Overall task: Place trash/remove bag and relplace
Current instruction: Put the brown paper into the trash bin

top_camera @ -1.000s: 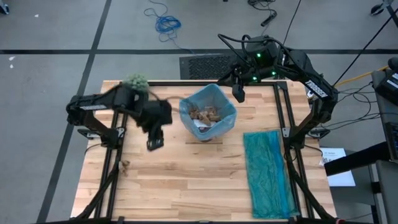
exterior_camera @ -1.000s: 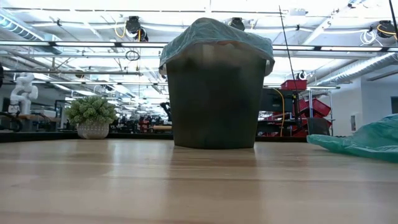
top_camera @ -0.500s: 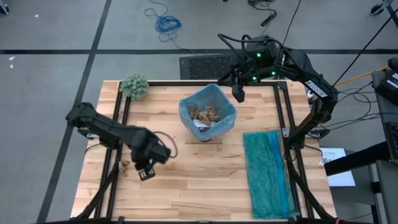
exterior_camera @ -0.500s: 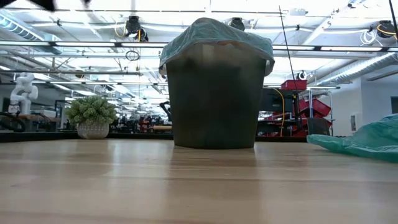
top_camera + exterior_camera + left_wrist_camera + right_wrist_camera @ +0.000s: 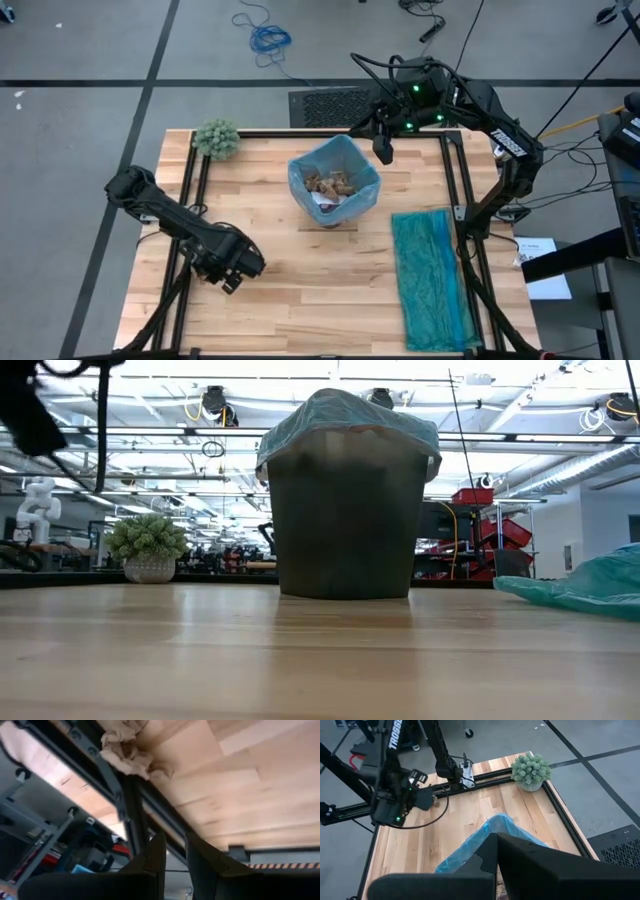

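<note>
1. The trash, mostly brown wads, already lay inside the light blue bag lining the bin at the counter's middle.
2. One crumpled scrap remained loose, left of the bin near the counter's edge.
3. The left gripper hovered just beside that scrap, fingers narrowly parted, holding nothing.
4. The right gripper waited closed and empty behind the bin.
5. Pulling the bag and fitting the teal replacement bag, lying right of the bin, seemed undone.
</note>
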Motion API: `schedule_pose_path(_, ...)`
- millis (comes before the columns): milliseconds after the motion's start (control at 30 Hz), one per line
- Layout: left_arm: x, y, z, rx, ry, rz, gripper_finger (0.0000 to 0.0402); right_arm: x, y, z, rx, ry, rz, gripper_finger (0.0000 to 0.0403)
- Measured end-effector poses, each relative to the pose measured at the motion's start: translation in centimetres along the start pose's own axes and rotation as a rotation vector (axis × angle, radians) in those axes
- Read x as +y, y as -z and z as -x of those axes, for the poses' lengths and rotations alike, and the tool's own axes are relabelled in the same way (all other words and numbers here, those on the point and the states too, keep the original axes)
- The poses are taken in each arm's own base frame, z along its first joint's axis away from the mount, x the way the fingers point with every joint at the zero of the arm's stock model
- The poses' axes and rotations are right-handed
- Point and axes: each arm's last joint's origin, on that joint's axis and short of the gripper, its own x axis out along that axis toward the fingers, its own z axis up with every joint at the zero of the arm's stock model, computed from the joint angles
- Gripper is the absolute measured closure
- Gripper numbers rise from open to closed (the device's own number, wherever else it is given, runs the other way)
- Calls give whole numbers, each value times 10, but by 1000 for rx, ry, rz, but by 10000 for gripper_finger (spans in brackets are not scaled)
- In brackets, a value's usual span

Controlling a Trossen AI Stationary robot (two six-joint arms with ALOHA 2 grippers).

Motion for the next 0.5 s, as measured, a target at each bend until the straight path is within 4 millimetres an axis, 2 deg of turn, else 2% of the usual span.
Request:
schedule_pose_path(233,7,-21,-37,9,-16,61,331,1,0,0,2,-26,-1,403)
schedule_pose_path(500,23,-30,-58,34,-106,105,331,1,0,0,3,-30,-9,403)
